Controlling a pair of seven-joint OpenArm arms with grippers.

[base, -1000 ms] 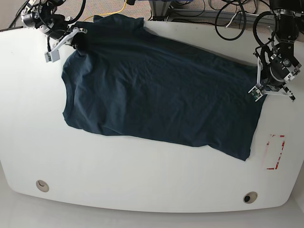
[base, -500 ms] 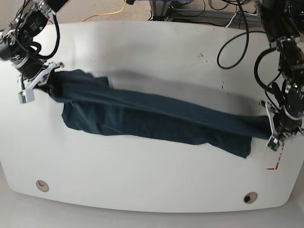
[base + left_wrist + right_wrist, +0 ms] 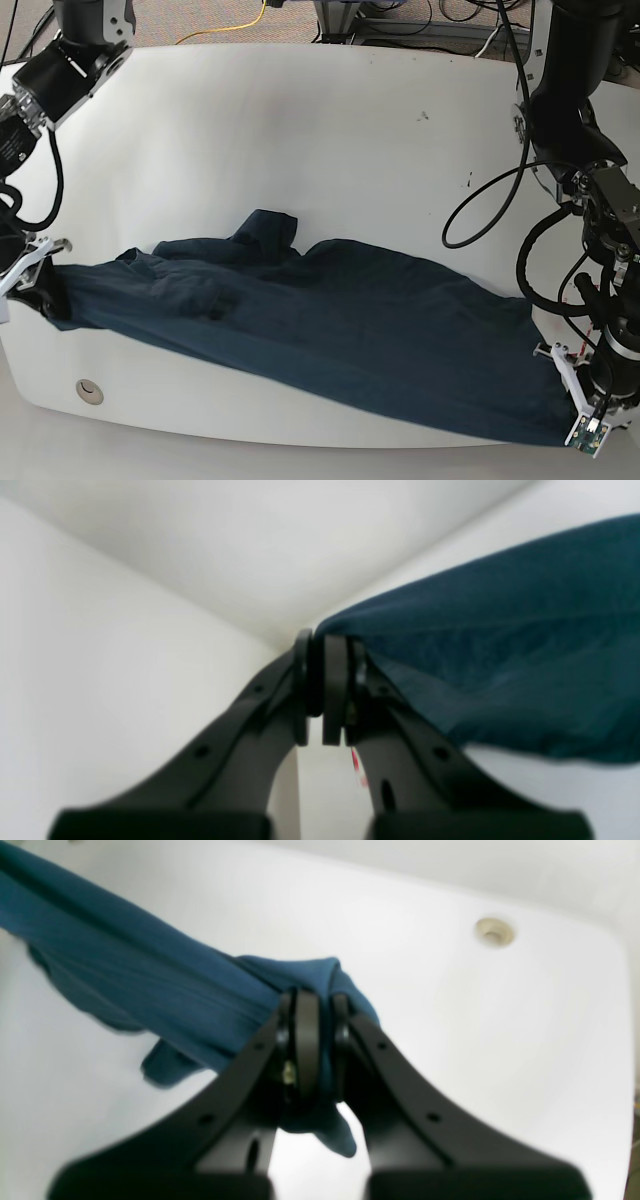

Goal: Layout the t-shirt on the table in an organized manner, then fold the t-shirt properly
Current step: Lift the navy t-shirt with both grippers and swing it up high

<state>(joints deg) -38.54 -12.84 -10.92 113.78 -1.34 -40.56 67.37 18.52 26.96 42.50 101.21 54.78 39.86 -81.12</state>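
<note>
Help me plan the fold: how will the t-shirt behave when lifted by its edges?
Probably floppy: the t-shirt sags and wrinkles between the right gripper and left gripper. Likely light, since pinched corners carry it. It may bunch, as near the collar.

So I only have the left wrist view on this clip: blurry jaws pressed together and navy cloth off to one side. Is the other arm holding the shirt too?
Observer: Yes. In the right wrist view the right gripper is shut on a bunched fold of the t-shirt.
Operator: Where is the shirt on the table?
Observer: The base view shows the t-shirt stretched between both grippers along the near edge of the table, wrinkled rather than flat.
Operator: And my arm, where is it?
Observer: The left gripper is at the near corner, on that view's right, pinching the shirt's end.
</note>
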